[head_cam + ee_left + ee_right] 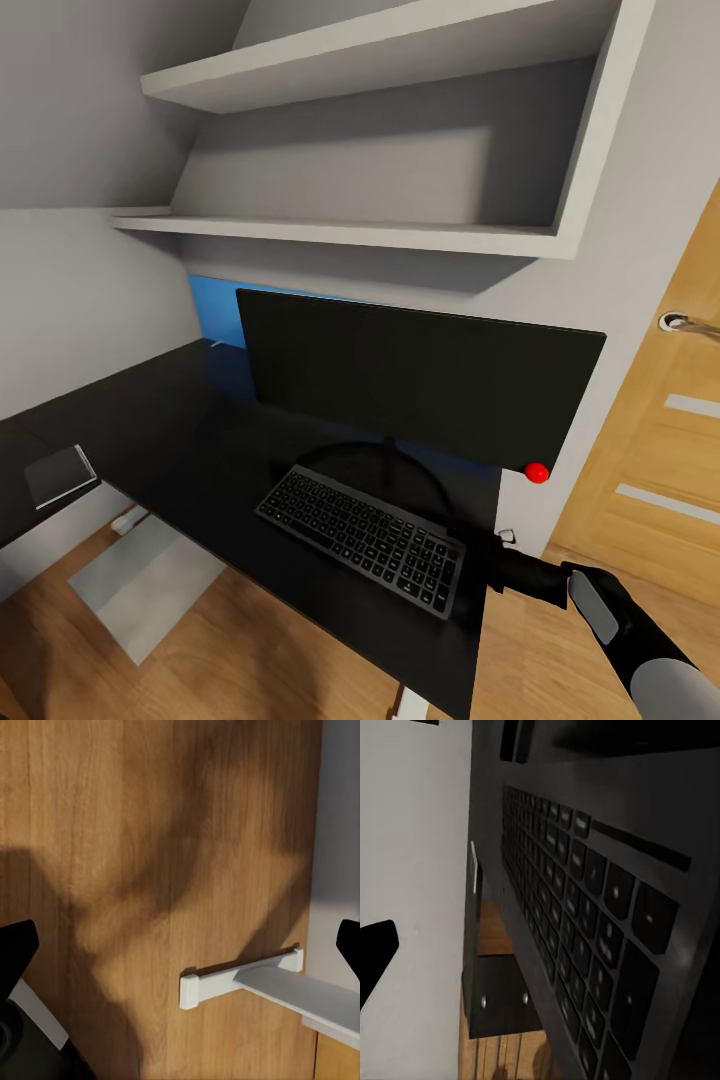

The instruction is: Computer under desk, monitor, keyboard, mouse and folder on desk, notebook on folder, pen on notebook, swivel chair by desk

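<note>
Head view: the monitor (420,375) stands on the black tabletop (190,440), the keyboard (365,538) just in front of it, the notebook (60,474) well apart at the left end.
Right wrist view: keyboard keys (585,937) close up; drawer unit (499,1001) with silver knobs under the tabletop.
Left wrist view: wood floor (135,855), white desk foot (240,979).
Right gripper (500,570): at the keyboard's right end; jaws' state cannot be told.
Left gripper: jaws wide apart, holding nothing.
Room: wall shelves (380,235) above, door (660,450) at right.

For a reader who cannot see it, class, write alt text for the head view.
A black monitor stands on a glossy black desk, with a keyboard lying in front of it. The right end effector sits at the keyboard's right end. White shelves hang above; a notebook lies at the desk's left.
</note>
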Controlling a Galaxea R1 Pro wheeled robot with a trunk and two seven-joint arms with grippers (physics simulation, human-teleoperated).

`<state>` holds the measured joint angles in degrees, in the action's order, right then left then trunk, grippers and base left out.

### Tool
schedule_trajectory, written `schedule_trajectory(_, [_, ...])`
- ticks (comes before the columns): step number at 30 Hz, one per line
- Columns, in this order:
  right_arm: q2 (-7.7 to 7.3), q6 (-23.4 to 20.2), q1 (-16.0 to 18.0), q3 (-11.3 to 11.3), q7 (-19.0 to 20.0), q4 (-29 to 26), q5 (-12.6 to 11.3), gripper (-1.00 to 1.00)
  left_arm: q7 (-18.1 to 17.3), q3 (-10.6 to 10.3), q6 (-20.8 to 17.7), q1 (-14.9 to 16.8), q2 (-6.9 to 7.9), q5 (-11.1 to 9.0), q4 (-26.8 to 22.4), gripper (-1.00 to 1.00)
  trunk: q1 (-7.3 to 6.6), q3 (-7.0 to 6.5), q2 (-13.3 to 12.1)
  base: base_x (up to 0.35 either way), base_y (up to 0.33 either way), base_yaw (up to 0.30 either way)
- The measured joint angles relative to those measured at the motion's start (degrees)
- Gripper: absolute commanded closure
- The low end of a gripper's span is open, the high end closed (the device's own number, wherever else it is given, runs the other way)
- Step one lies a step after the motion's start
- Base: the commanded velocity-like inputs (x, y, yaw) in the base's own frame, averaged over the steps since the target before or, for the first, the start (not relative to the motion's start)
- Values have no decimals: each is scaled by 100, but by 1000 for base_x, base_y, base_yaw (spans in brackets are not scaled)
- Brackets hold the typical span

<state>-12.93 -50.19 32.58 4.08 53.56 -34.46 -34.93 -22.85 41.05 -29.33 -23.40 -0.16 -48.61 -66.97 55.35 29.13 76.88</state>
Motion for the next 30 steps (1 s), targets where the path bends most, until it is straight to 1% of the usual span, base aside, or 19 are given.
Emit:
schedule_trajectory(16, [-10,-9,4,11,0,-5,-6,-100,2,-9,30,0,-11,16,5,-100,0,0,0,0,0,0])
schedule_trajectory(18, [-14,-9,5,12,-2,-7,1,-100,6,-14,84,0,-18,26,6,-100,0,0,0,-5,0,0])
schedule_trajectory(19, [-19,-8,13,14,-4,-8,4,-100,8,-17,172,0,-23,38,14,-100,0,0,0,-39,0,0])
schedule_trajectory(23, [-40,2,62,26,-13,-3,13,-100,3,-23,351,1,-11,48,119,-100,2,0,0,-178,0,0])
schedule_trajectory(26, [-79,8,114,32,-110,2,12,-100,-4,-24,406,5,-9,51,192,-100,2,0,0,-119,0,0])
schedule_trajectory(27, [-100,12,136,46,-226,4,6,-100,-6,-26,421,7,-11,53,210,-100,1,0,0,-63,0,0])
schedule_trajectory(30, [-120,18,171,163,-432,6,0,-100,-4,-36,436,8,-10,54,226,-100,1,0,0,-39,0,0])
